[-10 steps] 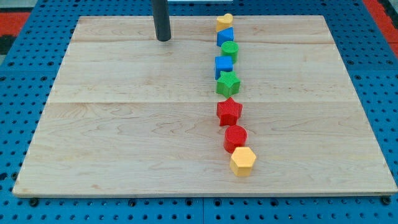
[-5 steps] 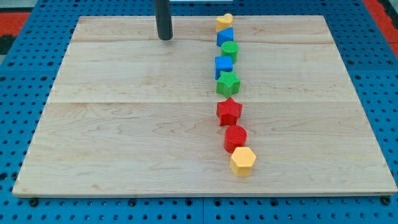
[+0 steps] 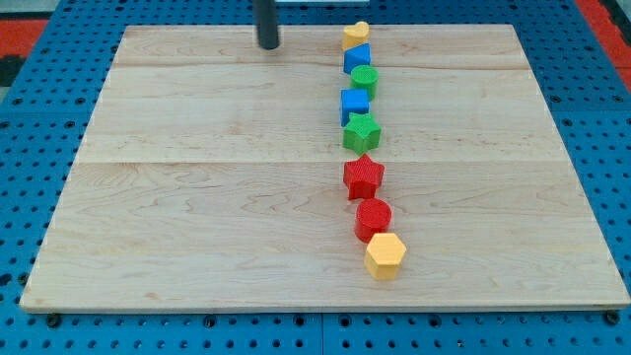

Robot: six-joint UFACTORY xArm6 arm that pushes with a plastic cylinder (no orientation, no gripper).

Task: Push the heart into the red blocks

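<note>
A yellow heart [image 3: 356, 35] sits at the view's top of a column of blocks on the wooden board [image 3: 197, 197]. Below it come a blue block [image 3: 357, 58], a green round block [image 3: 365, 79], a second blue block [image 3: 355, 104] and a green star [image 3: 362, 131]. A red star [image 3: 363, 177] and a red round block [image 3: 373, 218] follow. A yellow hexagon [image 3: 385, 255] ends the column. My tip [image 3: 268, 45] rests near the board's top edge, well to the left of the yellow heart and touching no block.
The board lies on a blue pegboard [image 3: 39, 118]. A red area [image 3: 20, 35] shows at the view's top left corner and another at the top right.
My tip has moved toward the view's top and slightly right, closer to the board's top edge. No block has moved.
</note>
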